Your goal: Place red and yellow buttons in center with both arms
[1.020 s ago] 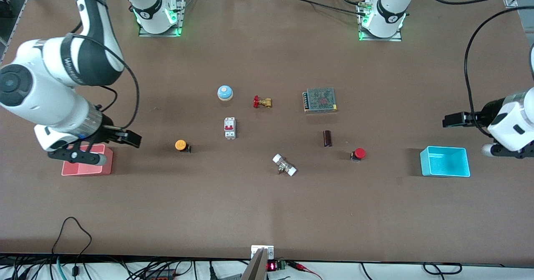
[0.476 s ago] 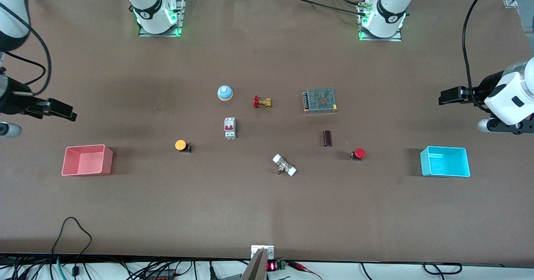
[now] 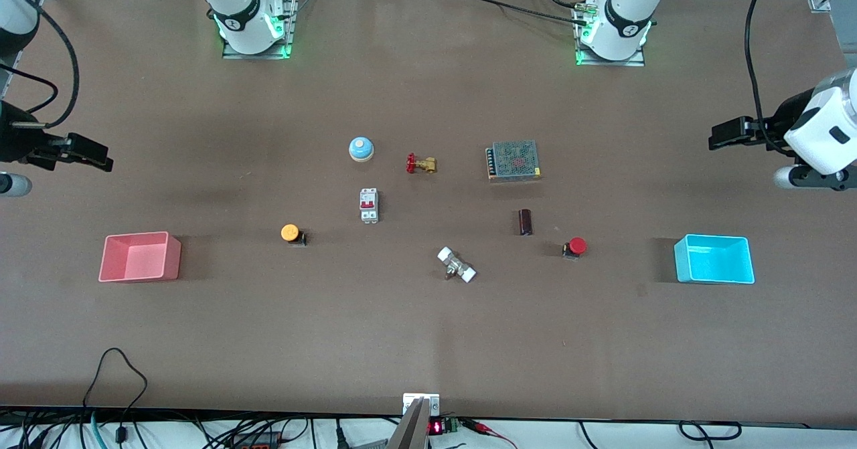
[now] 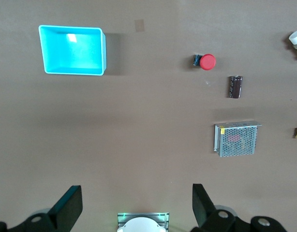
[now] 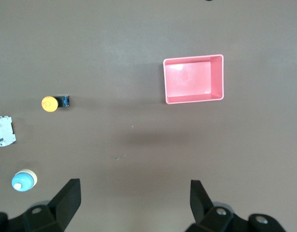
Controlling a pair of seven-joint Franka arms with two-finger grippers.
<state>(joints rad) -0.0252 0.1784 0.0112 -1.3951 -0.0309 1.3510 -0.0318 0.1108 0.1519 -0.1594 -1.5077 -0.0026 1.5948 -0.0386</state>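
Observation:
The yellow button point(image 3: 290, 233) lies on the brown tabletop point(image 3: 428, 328) toward the right arm's end; it also shows in the right wrist view point(image 5: 50, 103). The red button point(image 3: 576, 247) lies toward the left arm's end and shows in the left wrist view point(image 4: 207, 62). My right gripper point(image 5: 134, 186) is open and empty, high over bare table beside the pink bin point(image 5: 193, 79). My left gripper point(image 4: 136, 191) is open and empty, high over bare table beside the cyan bin point(image 4: 72, 50). Both hands sit at the front view's side edges.
Between the buttons lie a white circuit breaker point(image 3: 369, 205), a blue-and-white bell point(image 3: 361, 148), a brass valve point(image 3: 420, 164), a meshed power supply point(image 3: 513, 160), a dark cylinder point(image 3: 525, 222) and a white-ended fitting point(image 3: 456, 265). The pink bin point(image 3: 139, 257) and the cyan bin point(image 3: 714, 259) stand at the table's ends.
The right arm has swung off the pink bin out to the table's edge. The left arm has drawn up and away from the cyan bin. The buttons have not moved.

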